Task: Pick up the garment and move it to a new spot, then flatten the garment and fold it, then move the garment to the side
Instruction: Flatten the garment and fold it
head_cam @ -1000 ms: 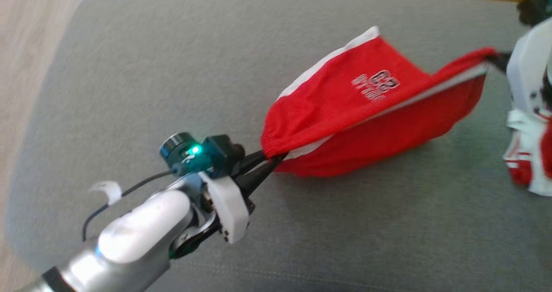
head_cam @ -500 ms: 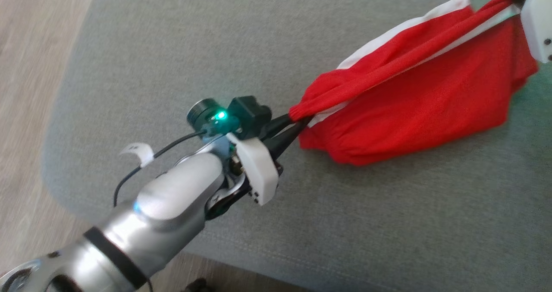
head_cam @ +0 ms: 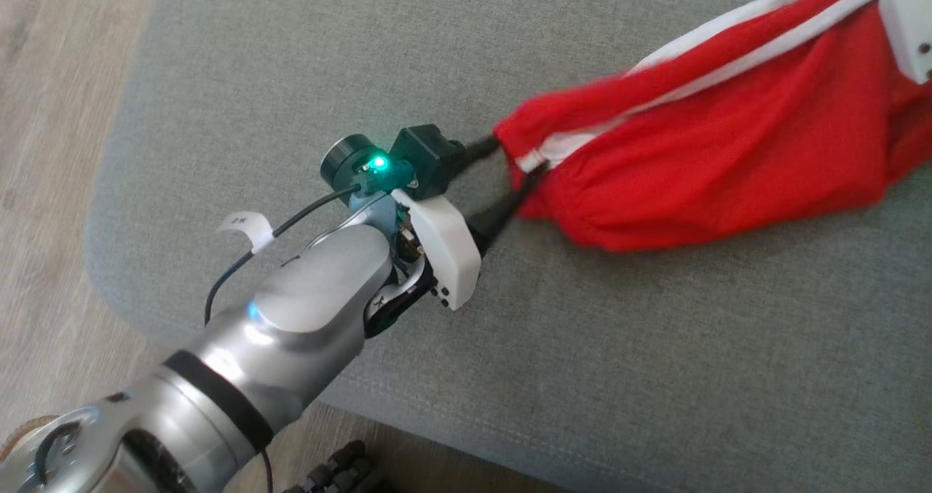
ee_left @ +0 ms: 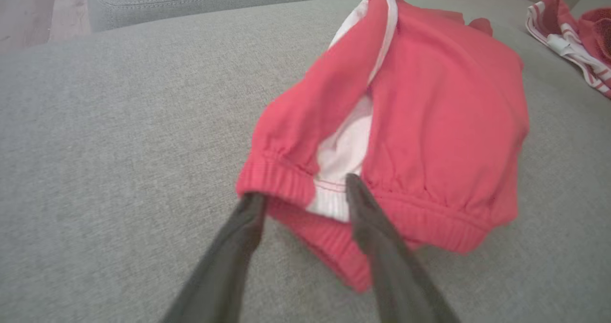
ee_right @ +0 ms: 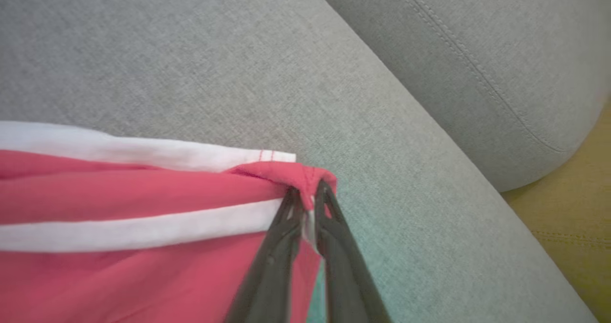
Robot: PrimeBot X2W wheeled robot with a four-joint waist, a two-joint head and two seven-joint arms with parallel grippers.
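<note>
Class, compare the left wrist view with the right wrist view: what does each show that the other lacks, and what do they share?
Left wrist view: the left gripper open at the elastic waistband, a striped garment lying apart, wooden floor. Right wrist view: the right gripper pinching a hem corner. Both: the red shorts with white stripes on the grey seat cushion, a back cushion, a yellow surface.

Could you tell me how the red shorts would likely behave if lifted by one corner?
Probably floppy: the shorts sag and bunch between the pinch of the right gripper and the open left gripper. Likely light, as a small corner pinch holds one end up. The woven cushion may drag them slightly.
</note>
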